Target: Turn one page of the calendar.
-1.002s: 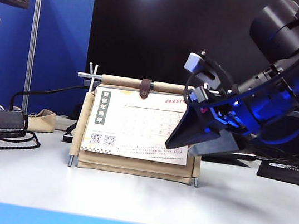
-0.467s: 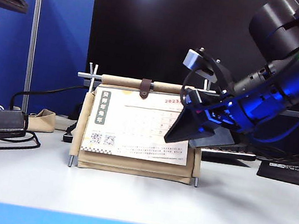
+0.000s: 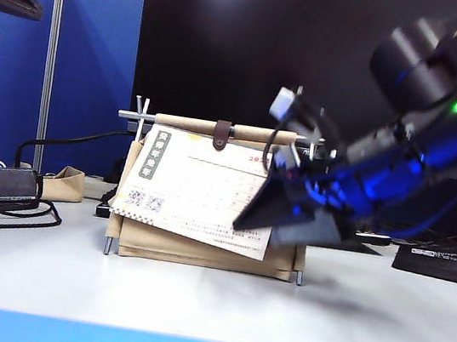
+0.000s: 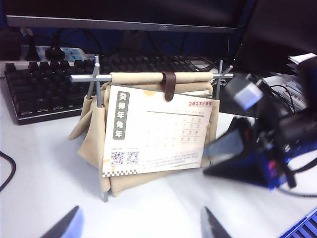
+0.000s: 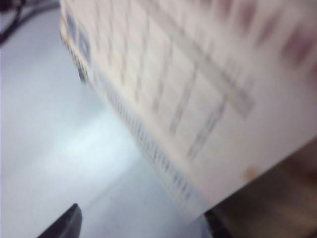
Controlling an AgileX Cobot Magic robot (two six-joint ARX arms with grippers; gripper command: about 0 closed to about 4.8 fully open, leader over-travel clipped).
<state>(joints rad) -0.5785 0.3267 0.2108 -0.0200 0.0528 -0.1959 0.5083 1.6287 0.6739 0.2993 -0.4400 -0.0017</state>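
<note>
The right gripper (image 3: 277, 221) sits low at the right front corner of the calendar (image 3: 208, 252), blurred in the exterior view, its dark fingers spread wide; their tips lie at or just under the lower right corner of the page (image 3: 199, 192), though whether they touch it cannot be told. It grips nothing. In the right wrist view the page (image 5: 198, 99) fills most of the picture at close range, smeared, its grid of rows and a strip of fine print along the edge too blurred to read, with one dark fingertip (image 5: 67, 223) showing over the white table (image 5: 59, 148). The left gripper (image 4: 138, 225) hangs back from the calendar over the table, its two fingertips well apart and empty. From there the page (image 4: 158, 131) hangs at the front of the calendar (image 4: 96, 144), tilted, and reads "2023/05" in red at its top right corner; a dark green vertical label (image 4: 120, 114) carries white characters, and two QR codes (image 4: 124, 158) sit beneath it. A brown strap (image 4: 169, 85) wraps the beige roll at the top, carried on a thin metal rod frame (image 4: 94, 79). Behind stand a black keyboard (image 4: 44, 89) and a monitor (image 4: 124, 15) whose bezel reads "AOC".
</note>
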